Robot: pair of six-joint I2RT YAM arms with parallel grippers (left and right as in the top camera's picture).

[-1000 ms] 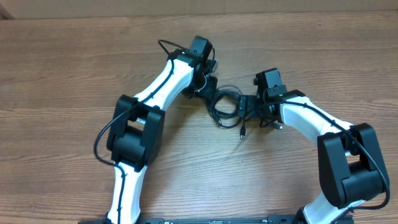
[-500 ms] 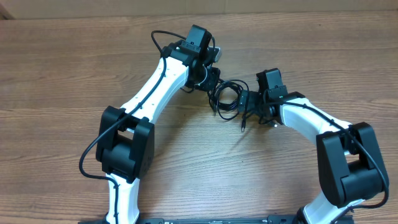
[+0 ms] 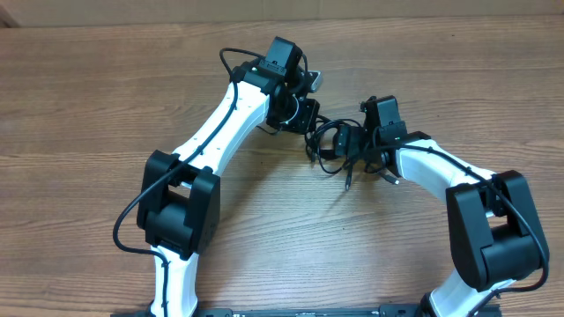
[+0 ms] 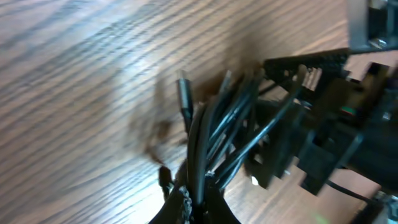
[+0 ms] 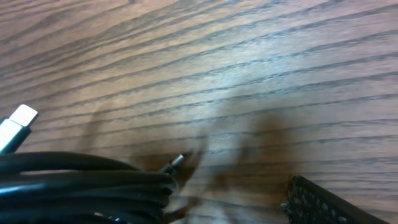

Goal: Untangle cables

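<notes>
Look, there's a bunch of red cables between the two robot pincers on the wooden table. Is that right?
Not quite. The cables are black, not red, as the left wrist view shows up close. The rest is right: in the overhead view the bunch sits between the left pincer and the right pincer on the wooden table.

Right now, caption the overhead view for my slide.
Left gripper and right gripper flank a tangled bundle of thin black cables over the wooden table.
</notes>
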